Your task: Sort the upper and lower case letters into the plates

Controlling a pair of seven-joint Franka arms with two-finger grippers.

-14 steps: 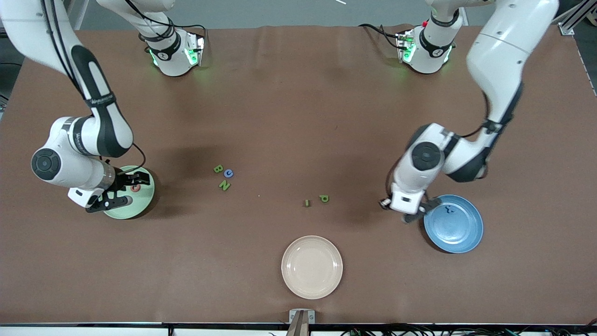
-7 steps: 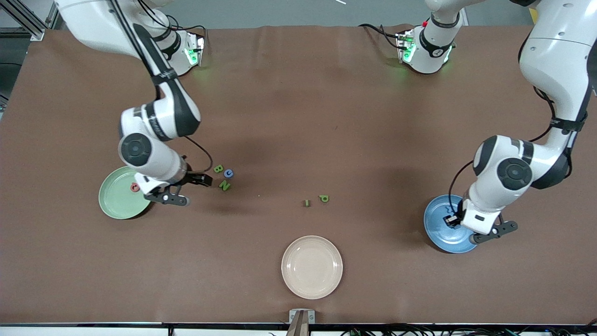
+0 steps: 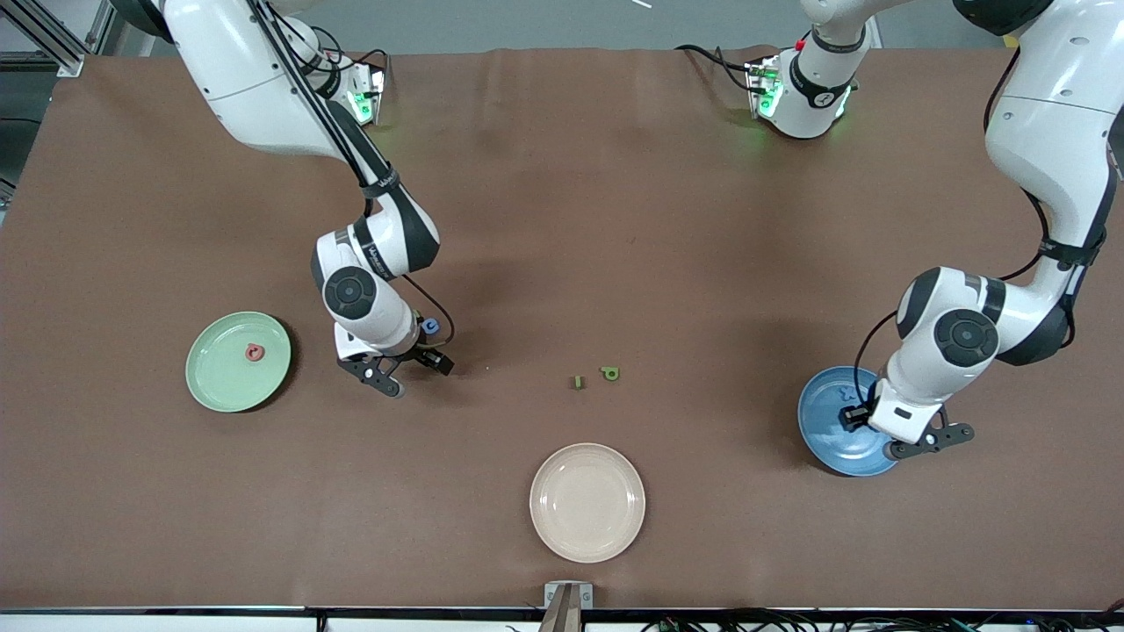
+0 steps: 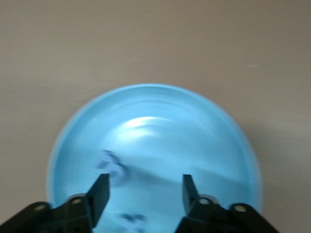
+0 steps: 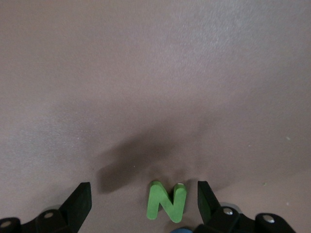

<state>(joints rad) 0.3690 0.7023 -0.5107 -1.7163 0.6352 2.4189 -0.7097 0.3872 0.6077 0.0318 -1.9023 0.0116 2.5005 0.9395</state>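
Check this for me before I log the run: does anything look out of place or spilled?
Nothing stands out. The loose letters lie flat on the table, one pink letter sits in the green plate, and the cream plate stands level and unused.

Brown table cover (image 3: 562, 219). Mint green plate (image 3: 219, 382) with a pink letter (image 3: 254, 353), blue plate (image 3: 825, 439), cream plate (image 3: 587, 502), green N (image 5: 166, 201), white arms.

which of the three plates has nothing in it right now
The cream-beige plate, nearest the front camera, is empty. The mint green plate holds a pink letter; the blue plate holds pale letters.
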